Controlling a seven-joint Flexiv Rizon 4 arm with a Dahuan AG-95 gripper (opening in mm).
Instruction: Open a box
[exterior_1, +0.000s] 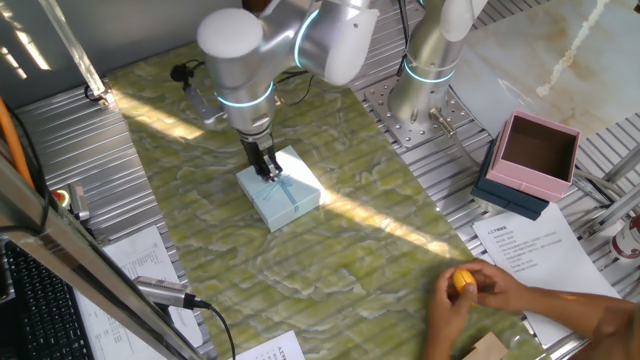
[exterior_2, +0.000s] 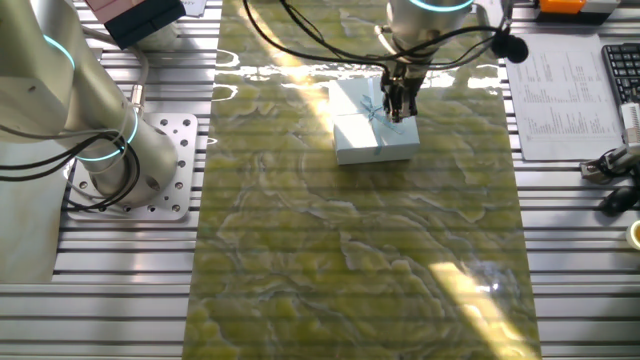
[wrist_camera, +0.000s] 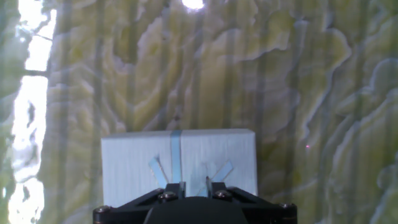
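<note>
The pale blue box (exterior_1: 290, 200) sits on the green marbled mat with its lid on, crossed by a thin blue ribbon. It also shows in the other fixed view (exterior_2: 360, 135) and in the hand view (wrist_camera: 134, 165). My gripper (exterior_1: 267, 171) points straight down onto the lid's middle, where the bow is. In the hand view the gripper (wrist_camera: 194, 185) has its fingers close together around the bow's loops. In the other fixed view the gripper (exterior_2: 397, 108) stands at the bow. The box's inside is hidden.
A pink box on a dark blue base (exterior_1: 535, 150) stands open at the right. A person's hand (exterior_1: 500, 290) holds an orange object near the front. A second arm's base (exterior_1: 425, 90) stands behind the mat. Papers (exterior_1: 540, 250) lie at the right.
</note>
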